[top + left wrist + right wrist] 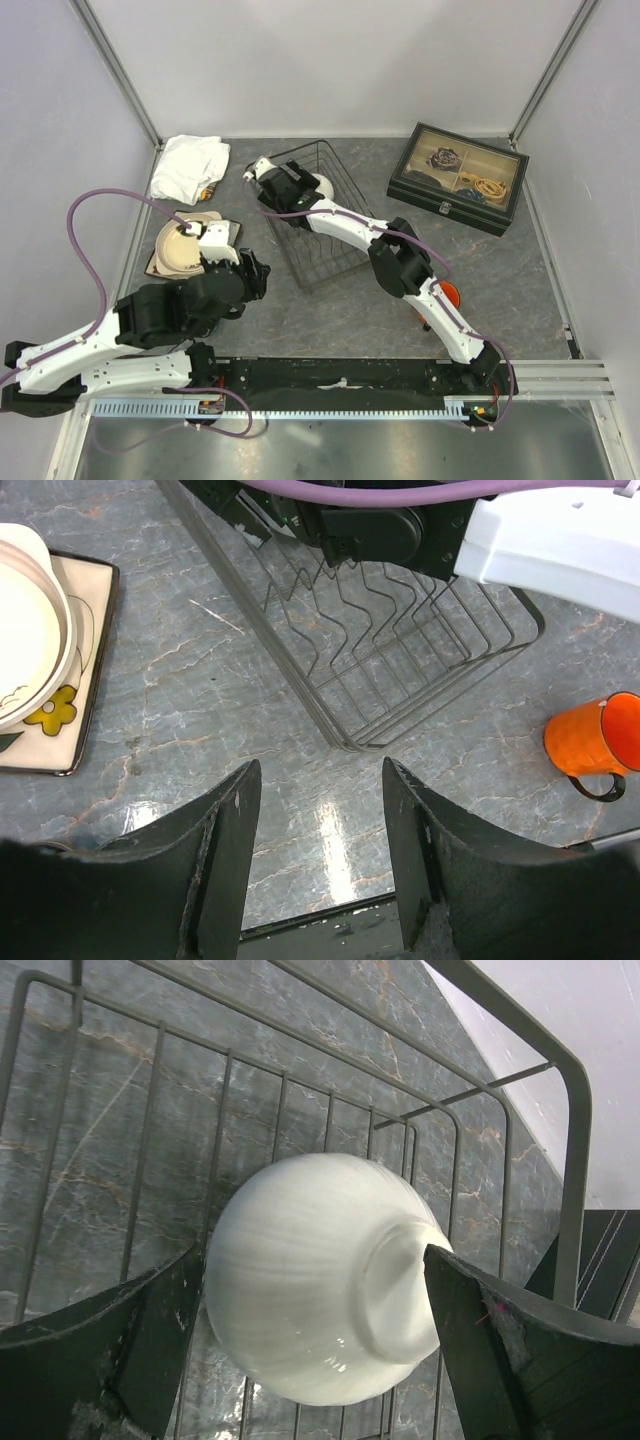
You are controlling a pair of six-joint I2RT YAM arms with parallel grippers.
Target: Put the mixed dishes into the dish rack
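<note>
While the right gripper (310, 1258) stood wide open on both sides of the white round bowl (300, 1300) lying in the black wire dish rack (350, 746), the left gripper (320, 770) hung half open and empty, nearest the cream round brown-rimmed plate (28, 625) on its left.

Both arms out, jaws parted on each.
The left arm (150, 315) is folded low near its base, and the left gripper (320, 775) tilts downward with fingers partly apart. The right arm (400, 262) stretches far forward and leftward; the right gripper (312, 1260) points mostly sideways, spread wide.
</note>
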